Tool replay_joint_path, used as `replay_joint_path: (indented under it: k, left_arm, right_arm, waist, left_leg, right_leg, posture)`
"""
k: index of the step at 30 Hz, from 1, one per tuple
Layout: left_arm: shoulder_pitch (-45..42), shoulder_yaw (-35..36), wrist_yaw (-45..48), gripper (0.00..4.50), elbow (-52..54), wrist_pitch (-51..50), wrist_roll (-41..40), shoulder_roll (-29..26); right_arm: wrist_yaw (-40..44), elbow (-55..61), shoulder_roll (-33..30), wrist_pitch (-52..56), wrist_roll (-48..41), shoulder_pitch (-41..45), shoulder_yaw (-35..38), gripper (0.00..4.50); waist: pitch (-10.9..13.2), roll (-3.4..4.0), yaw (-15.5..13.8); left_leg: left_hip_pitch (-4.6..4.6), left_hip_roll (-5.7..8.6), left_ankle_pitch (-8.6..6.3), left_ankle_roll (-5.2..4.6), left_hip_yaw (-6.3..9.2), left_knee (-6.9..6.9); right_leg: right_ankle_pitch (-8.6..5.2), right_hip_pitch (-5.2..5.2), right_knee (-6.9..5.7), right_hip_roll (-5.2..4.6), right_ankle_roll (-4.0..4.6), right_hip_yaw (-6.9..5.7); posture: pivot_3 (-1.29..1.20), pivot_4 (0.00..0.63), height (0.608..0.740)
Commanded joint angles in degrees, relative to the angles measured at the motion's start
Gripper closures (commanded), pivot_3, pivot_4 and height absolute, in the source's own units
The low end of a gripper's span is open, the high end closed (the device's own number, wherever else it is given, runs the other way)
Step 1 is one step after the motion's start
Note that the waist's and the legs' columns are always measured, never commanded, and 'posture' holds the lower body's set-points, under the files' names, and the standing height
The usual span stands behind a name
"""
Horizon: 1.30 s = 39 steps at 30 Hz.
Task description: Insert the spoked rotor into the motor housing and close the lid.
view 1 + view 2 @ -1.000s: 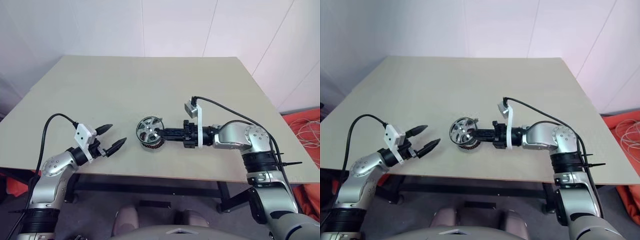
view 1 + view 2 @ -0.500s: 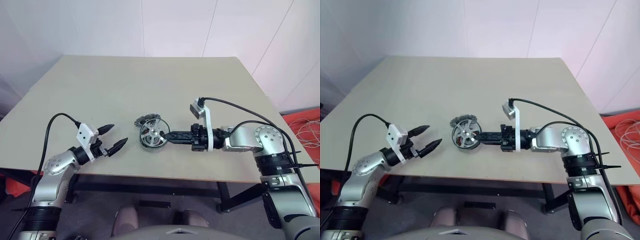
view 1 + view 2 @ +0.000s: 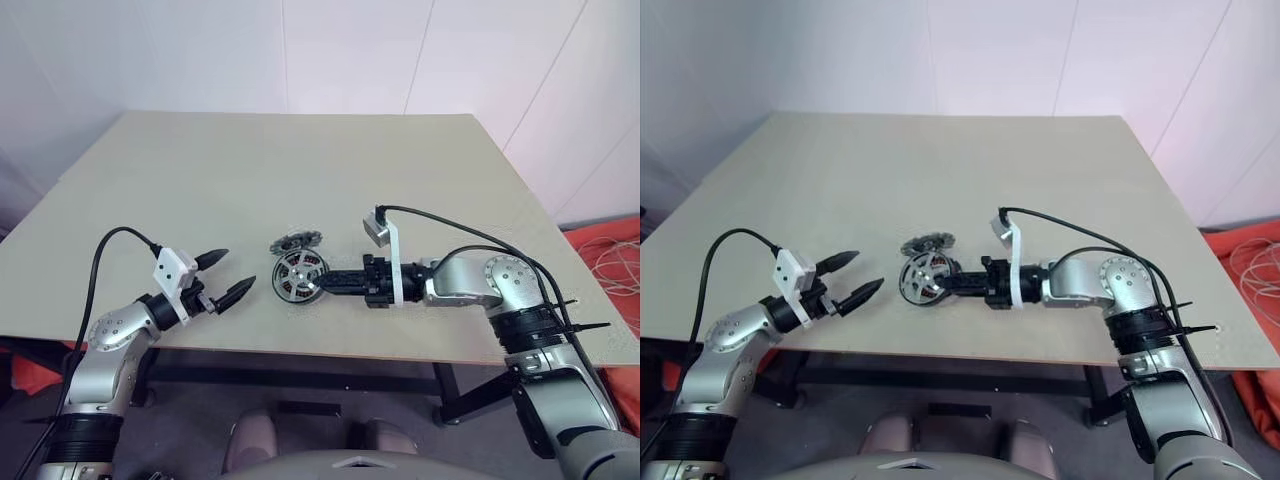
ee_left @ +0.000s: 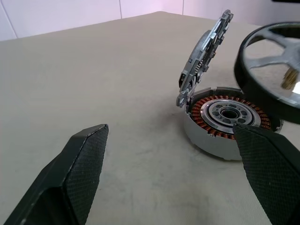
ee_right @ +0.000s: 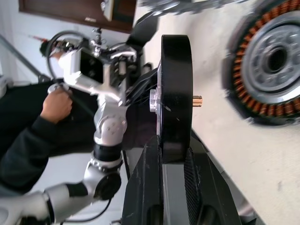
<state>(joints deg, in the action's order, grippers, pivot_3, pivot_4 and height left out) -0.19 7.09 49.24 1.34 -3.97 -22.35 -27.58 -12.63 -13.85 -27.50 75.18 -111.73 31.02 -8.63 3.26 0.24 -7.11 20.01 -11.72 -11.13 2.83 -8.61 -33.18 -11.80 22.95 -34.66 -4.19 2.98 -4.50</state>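
The right gripper (image 3: 322, 281) reaches in level from the right over the near part of the beige table (image 3: 300, 170), its two black fingers pinched tight on the dark rim of the spoked rotor (image 3: 297, 275), which it holds up on edge, the silver spokes facing the near side. In the right wrist view the rotor (image 5: 176, 98) shows edge-on between the fingers (image 5: 145, 183), a small copper-coloured shaft sticking out of its hub toward the motor housing (image 5: 272, 63), which lies on the table just beside it but not touching. The head views mostly hide the housing behind the raised rotor; the left wrist view gives the clearest look at it, a pale-walled round shell with copper windings around a silver centre (image 4: 227, 117), sitting flat with its open face up. The same view shows the lid (image 4: 204, 54), a silver-grey ribbed disc, standing tilted up at the housing's edge, its lower rim at the housing wall; from the head it appears as a small toothed disc (image 3: 296, 241) just beyond the rotor. The left gripper (image 3: 225, 275) hovers over the near left part of the table, well apart from the parts, its fingers (image 4: 82, 164) spread wide with nothing between them, pointing toward the housing. The right wrist view also catches a person's hand (image 5: 56, 103) in a dark sleeve beyond the table edge, behind the left arm.
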Motion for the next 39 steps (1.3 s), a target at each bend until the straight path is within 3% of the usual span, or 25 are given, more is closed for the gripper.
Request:
replay_joint_path:
  k: [1,13,39]
  left_arm:
    - [-0.83,0.57,-0.23,0.0,1.03,1.25,-0.05,-0.15]
    - [-0.65,0.56,-0.59,0.0,1.58,0.96,-0.07,-0.08]
    - [-0.73,0.03,-0.64,0.0,1.38,1.0,0.06,0.33]
  right_arm:
    - [-2.02,-1.38,1.51,-1.0,-1.27,2.27,0.81,4.21]
    - [-8.16,-6.47,7.76,-3.6,-1.27,6.15,7.22,4.21]
    - [-10.97,-8.24,8.65,-3.43,-0.33,2.22,8.15,4.21]
  waist:
    - [0.0,0.0,0.0]
    - [0.0,0.0,0.11]
    - [-0.01,-0.02,0.12]
  left_leg:
    - [0.0,0.0,0.0,0.0,0.01,0.0]
    - [-0.01,0.0,0.01,0.01,0.01,-0.01]
    - [0.0,-0.01,0.01,0.03,0.01,-0.01]
  right_leg:
    - [0.0,0.0,0.0,0.0,0.0,0.0]
    - [0.0,0.05,-0.08,0.0,0.01,0.01]
    - [0.01,0.03,-0.11,0.0,0.01,0.02]
  posture:
    - [0.0,0.0,0.74]
    - [0.0,0.0,0.74]
    - [0.0,0.0,0.74]
